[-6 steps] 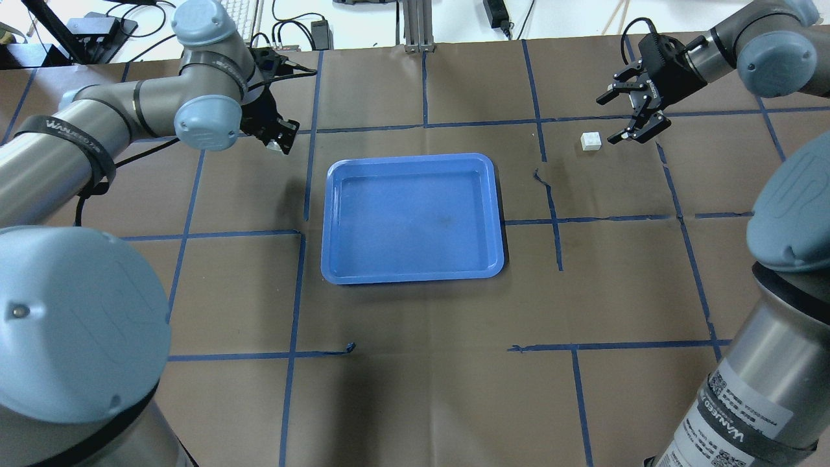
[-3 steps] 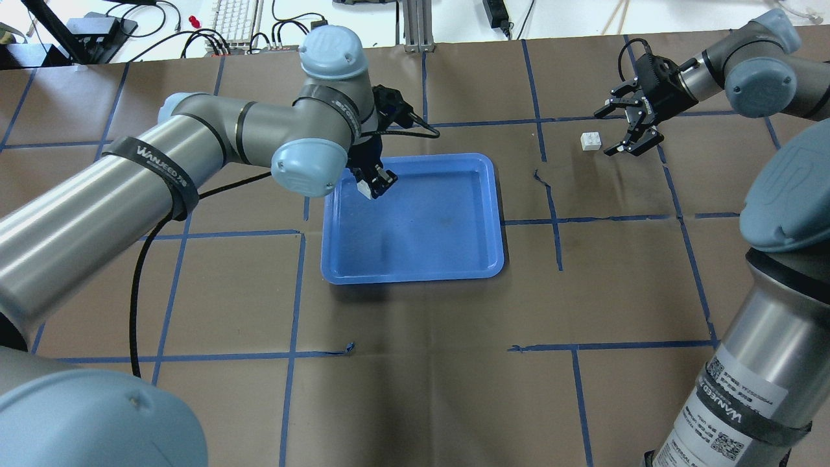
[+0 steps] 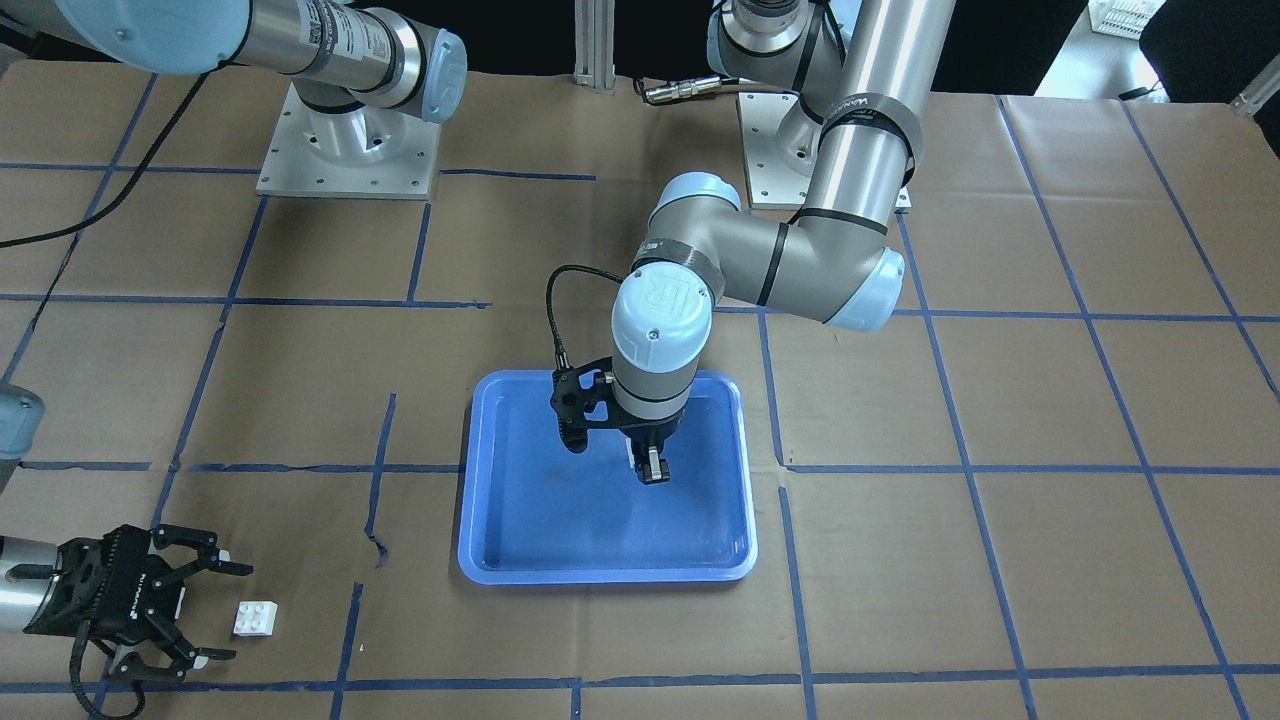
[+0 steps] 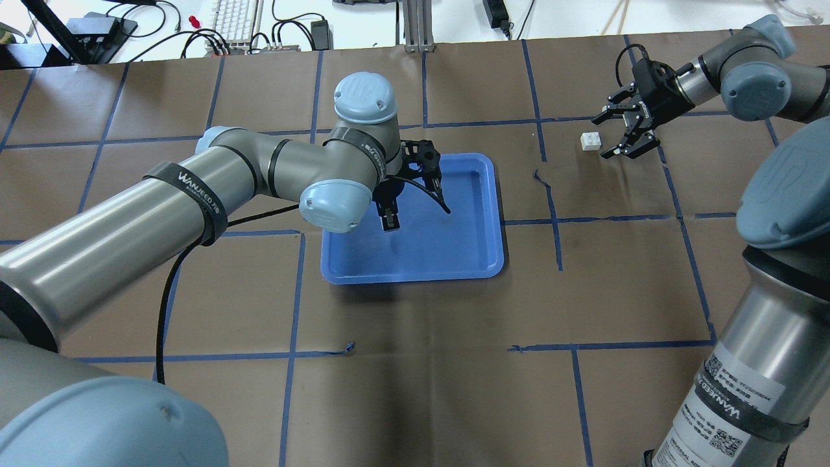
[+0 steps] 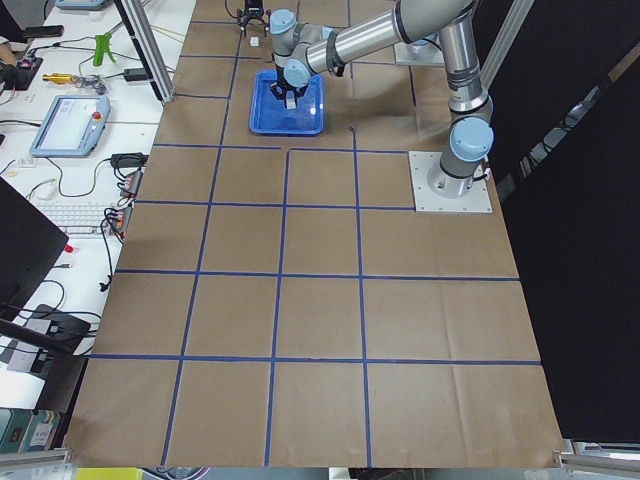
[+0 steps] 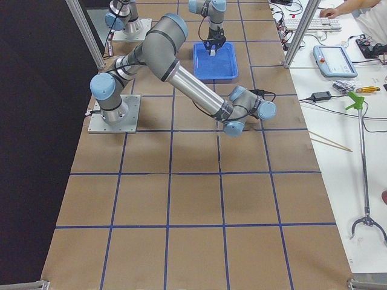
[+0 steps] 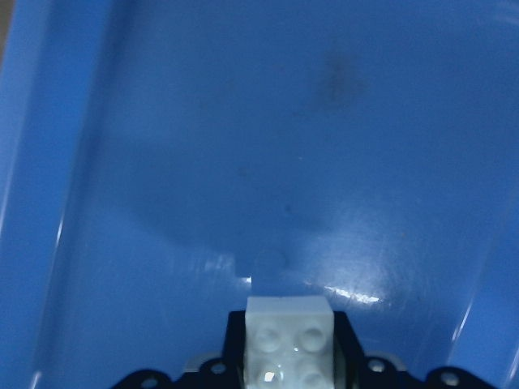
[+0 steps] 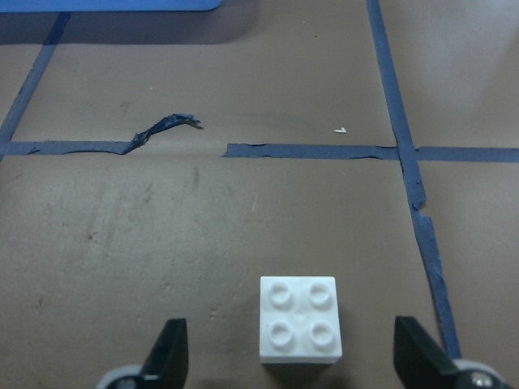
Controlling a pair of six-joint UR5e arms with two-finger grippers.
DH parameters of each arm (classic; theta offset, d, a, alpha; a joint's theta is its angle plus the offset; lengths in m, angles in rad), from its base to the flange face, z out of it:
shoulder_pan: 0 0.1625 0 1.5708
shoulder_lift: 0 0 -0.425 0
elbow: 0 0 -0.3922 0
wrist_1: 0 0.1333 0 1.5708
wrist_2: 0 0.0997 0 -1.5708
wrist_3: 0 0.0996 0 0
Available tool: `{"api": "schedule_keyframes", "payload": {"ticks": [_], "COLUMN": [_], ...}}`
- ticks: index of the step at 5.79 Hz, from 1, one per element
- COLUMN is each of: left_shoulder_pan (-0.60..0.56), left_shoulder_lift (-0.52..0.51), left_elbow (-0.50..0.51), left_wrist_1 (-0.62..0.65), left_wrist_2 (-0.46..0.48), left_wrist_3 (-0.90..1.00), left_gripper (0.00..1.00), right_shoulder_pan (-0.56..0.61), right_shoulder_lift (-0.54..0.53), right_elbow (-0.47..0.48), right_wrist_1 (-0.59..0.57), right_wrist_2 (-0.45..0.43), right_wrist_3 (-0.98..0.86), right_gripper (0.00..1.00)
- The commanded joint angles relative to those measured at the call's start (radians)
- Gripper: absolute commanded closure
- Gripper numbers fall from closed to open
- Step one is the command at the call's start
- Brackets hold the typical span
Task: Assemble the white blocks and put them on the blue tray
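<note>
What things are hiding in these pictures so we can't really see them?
Held block: the left wrist view's bottom edge cuts it off, and overhead the left gripper covers it, so whether it touches the blue tray is unclear.
Blue tray: overhead, the left arm hides its far left corner.
Loose block: too small to make out in both side views.
</note>
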Motion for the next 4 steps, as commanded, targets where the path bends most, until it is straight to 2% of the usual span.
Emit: {"api": "schedule_keyframes", "payload": {"ticks": [1, 2, 3, 4], "left_shoulder_pan": [-0.012, -0.014, -0.014, -0.014], "left_shoulder_lift": [-0.027, -0.038, -0.057, -0.048], "left_elbow": [-0.023, -0.026, -0.028, -0.027], "left_wrist_1": [0.068, 0.117, 0.148, 0.136], "left_wrist_2": [-0.004, -0.004, -0.006, -0.009], "left_wrist_3": [0.06, 0.057, 0.05, 0.021], "left_gripper": [0.94, 0.86, 0.37, 0.1], "right_shoulder_pan": [0.0, 0.0, 0.0, 0.0], "right_shoulder_lift": [-0.001, 0.002, 0.002, 0.004], "right_elbow": [-0.001, 0.0, 0.0, 0.0], "right_wrist_1": [-0.022, -0.027, -0.027, -0.025], "right_wrist_2": [-0.001, -0.001, 0.0, 0.0], "right_wrist_3": [-0.011, -0.011, -0.011, -0.011], "right_gripper": [0.38, 0.41, 0.44, 0.45]}}
